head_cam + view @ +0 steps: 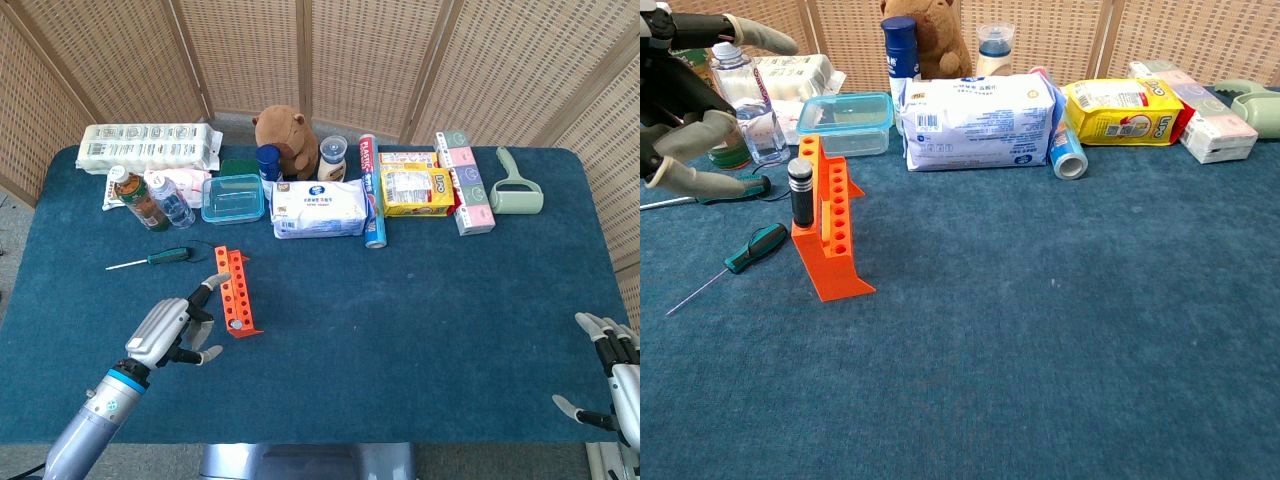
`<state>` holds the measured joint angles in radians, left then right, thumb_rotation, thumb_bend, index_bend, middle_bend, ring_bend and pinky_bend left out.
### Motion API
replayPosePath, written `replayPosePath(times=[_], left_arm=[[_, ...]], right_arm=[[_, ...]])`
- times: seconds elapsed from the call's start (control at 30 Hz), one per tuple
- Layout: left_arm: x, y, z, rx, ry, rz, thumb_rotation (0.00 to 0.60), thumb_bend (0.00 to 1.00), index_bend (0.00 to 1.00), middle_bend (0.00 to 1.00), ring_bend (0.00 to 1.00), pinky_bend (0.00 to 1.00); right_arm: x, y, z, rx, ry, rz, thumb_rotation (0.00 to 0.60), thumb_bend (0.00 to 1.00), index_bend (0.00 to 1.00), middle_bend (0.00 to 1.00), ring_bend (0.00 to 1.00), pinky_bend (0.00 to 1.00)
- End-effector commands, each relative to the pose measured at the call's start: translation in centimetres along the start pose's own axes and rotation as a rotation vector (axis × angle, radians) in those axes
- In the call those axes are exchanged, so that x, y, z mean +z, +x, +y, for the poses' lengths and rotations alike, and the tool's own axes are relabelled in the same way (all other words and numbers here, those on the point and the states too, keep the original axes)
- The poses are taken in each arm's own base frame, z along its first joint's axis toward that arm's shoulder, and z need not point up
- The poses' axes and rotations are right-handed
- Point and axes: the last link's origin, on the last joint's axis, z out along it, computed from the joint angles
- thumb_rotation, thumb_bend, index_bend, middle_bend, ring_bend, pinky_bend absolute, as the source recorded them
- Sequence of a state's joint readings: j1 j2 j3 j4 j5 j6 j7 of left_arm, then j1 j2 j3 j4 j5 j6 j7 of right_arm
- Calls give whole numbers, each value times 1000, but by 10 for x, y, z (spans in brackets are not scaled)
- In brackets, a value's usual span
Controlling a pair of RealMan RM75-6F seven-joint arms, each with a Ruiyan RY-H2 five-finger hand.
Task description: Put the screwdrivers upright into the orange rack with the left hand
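The orange rack [237,290] [830,240] stands left of the table's middle. A black-handled screwdriver [800,190] stands upright in its near end. A green-handled screwdriver [755,247] lies flat just left of the rack; the head view does not show it. Another green-handled screwdriver [165,257] [735,187] lies farther back on the left. My left hand [170,332] [680,100] hovers left of the rack with its fingers spread and nothing in them. My right hand [610,370] hovers open at the table's near right corner.
Along the back stand two bottles [150,200], a clear blue-lidded box [232,198], a wipes pack [320,210], a plush toy [287,138], snack packs [415,188] and a lint roller [517,190]. The table's [420,330] blue cloth spreads right of the rack.
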<state>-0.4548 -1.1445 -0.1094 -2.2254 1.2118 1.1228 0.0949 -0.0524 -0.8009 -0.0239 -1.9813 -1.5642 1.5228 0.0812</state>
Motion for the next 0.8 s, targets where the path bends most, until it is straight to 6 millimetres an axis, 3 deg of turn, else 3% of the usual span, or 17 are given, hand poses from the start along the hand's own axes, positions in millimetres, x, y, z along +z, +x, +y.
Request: replayPosePath(times=[0.03, 0.37, 0.8], left_arm=[[3, -2, 5, 80, 5, -14, 600, 213, 0, 799, 761, 920], [40, -23, 17, 201, 11, 12, 600, 213, 0, 800, 760, 920], [55, -31, 21, 256, 55, 48, 600, 226, 0, 799, 762, 920]], right_arm=[[0, 0, 0, -1, -1, 1, 600, 0, 74, 113, 96, 28], [1, 0, 0, 1, -4, 0, 600, 0, 73, 113, 99, 28], [0, 3, 2, 9, -6, 5, 600, 0, 74, 113, 100, 28]])
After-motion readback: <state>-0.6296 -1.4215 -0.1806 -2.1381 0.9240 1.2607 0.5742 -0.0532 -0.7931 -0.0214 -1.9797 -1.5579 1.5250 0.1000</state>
